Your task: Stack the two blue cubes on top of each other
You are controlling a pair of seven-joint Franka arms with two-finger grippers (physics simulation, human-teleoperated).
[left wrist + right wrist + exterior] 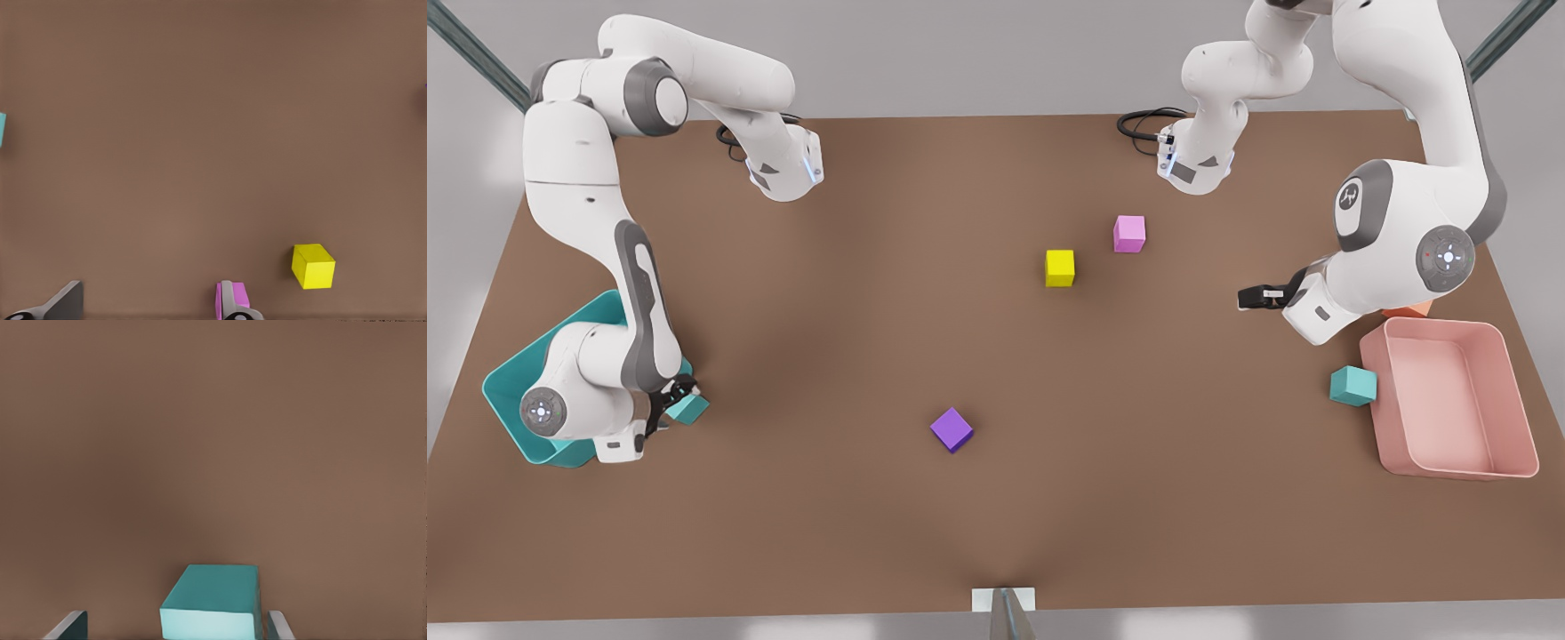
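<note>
One blue cube (688,408) lies on the table beside the teal bin at the front view's left. My right gripper (672,407) is down over it. In the right wrist view the cube (212,600) sits between the open fingers, closer to one finger (279,625) than to the other, and is not clamped. The second blue cube (1353,386) rests against the pink bin at the front view's right, and a sliver of it (2,130) shows in the left wrist view. My left gripper (1252,296) (150,308) hangs open and empty above the table, away from that cube.
A teal bin (511,373) sits under the right arm and a pink bin (1449,400) lies at the front view's right. A yellow cube (1060,268) (313,266), a pink cube (1129,234) (239,299) and a purple cube (951,429) stand mid-table.
</note>
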